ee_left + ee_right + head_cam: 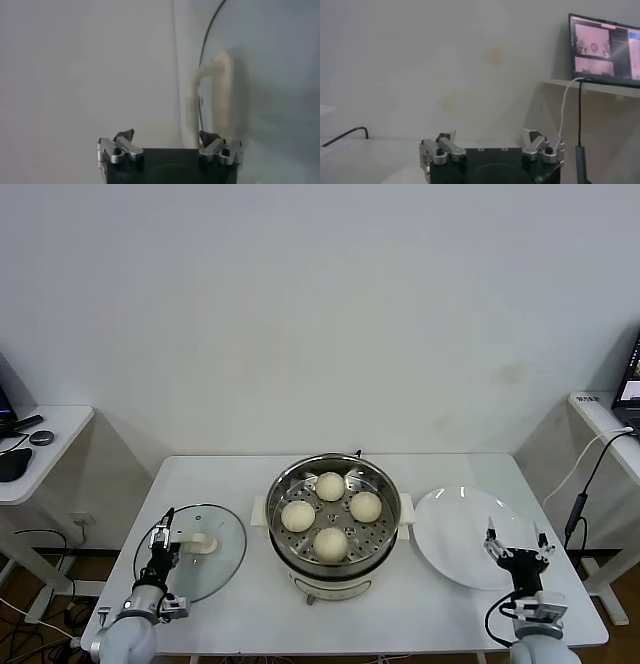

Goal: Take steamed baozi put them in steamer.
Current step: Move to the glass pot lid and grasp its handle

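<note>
all four cream-white round baozi [331, 515] lay inside the shiny steel steamer [384, 542]; loading judged complete. left tool [161, 542] and right tool [516, 547] hung released, empty. glass lid [215, 569] next.

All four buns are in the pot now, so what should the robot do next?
Probably close the left gripper on the glass lid's white handle. All four baozi already sit in the steamer, the plate is bare, and that open gripper hovers by the handle. The right gripper waits open over the plate.
</note>
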Controlling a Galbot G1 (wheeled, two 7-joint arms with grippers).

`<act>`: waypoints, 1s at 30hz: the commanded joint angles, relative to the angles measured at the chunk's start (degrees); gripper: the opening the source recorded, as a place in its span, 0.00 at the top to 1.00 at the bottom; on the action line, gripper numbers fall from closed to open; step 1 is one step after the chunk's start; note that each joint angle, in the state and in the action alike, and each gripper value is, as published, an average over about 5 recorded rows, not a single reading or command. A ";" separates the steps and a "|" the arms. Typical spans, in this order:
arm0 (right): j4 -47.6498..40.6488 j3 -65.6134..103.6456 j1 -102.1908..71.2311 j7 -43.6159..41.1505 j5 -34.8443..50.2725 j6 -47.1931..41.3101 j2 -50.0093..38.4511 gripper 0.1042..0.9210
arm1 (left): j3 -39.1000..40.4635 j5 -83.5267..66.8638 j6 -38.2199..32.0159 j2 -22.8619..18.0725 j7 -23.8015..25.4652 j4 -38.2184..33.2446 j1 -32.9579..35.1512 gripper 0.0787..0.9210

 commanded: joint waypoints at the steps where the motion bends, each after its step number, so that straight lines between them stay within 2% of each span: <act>1: -0.09 0.54 -0.36 -0.02 0.05 0.18 0.02 0.12 | 0.96 0.02 0.02 0.09 -0.69 4.11 -3.57 0.12; 10: -0.25 0.79 -0.73 -0.03 0.02 0.27 0.00 0.12 | 1.17 -0.40 -0.04 0.24 -3.07 7.03 -4.60 0.12; 16: -0.29 0.91 -1.22 -0.05 0.05 0.37 -0.28 0.12 | 1.88 -4.54 3.14 0.62 -0.27 5.05 -3.09 0.14; 25: -0.01 0.97 -1.52 -0.20 0.05 0.40 -0.16 0.12 | 2.12 -6.75 6.37 0.53 2.78 2.49 -1.01 0.43; 30: 0.19 0.91 -1.57 -0.18 0.05 0.46 -0.13 0.12 | 2.17 -9.98 10.44 -0.10 5.62 -1.45 0.49 0.60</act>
